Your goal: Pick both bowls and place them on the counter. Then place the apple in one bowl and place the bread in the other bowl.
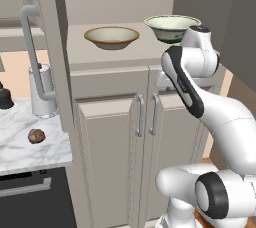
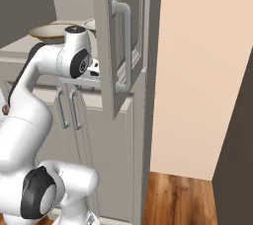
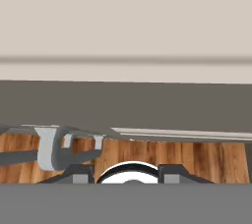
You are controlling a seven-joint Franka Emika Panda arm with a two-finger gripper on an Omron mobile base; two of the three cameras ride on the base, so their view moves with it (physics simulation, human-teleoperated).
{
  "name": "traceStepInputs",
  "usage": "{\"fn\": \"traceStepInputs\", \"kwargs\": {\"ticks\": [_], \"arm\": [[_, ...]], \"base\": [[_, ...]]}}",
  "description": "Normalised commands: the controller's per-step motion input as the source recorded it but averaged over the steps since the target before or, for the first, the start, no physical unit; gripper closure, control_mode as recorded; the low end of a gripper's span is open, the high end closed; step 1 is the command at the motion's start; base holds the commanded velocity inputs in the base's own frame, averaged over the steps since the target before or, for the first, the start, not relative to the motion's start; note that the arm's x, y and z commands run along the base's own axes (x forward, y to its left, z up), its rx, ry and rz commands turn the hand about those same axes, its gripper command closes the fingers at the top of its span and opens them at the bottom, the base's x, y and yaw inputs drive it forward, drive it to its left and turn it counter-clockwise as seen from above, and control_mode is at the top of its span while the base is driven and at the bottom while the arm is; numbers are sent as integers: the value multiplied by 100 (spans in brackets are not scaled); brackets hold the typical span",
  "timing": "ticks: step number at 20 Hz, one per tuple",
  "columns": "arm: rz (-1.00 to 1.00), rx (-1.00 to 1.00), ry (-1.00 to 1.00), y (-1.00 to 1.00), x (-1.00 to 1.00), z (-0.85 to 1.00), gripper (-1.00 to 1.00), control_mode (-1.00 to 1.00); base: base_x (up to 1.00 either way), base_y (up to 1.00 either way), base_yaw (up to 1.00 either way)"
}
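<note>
We see the two bowls on the beige cabinet shelf [image 1: 80, 52], not yet on the marble surface [image 1: 25, 147]. The tan bowl [image 1: 111, 37] with its golden-brown rim sits toward the left of the shelf; the pale cream-green bowl [image 1: 171, 27] sits just to its right and a little farther back, near but apart from it. In the right base view, the tan bowl's rim [image 2: 47, 32] peeks out behind the arm's wrist. The bread [image 1: 36, 136] lies on the marble surface, low and to the left, well apart from the bowls. We cannot find the apple.

The relation that matters: both bowls lie beyond the end effector, on the shelf top. The wrist hangs above the level of the shelf's front edge, out in front of it, with the cream-green bowl almost directly behind it, so we judge that bowl the nearer pick. The hand must rise before reaching in. The open door [image 2: 121, 46] stands just right of the wrist and could crowd the lift.

The finger tips [image 3: 81, 173] stand apart with nothing between them.
</note>
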Motion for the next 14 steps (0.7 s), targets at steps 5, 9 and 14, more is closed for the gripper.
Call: {"fn": "traceStepInputs", "kwargs": {"ticks": [5,9,14], "arm": [[3,0,0,18,0,-2,-100,-100],[4,-7,-2,58,0,11,-100,-100],[7,-18,-3,48,0,49,-100,-100]], "base": [[0,0,0],[0,0,0],[0,0,0]]}}
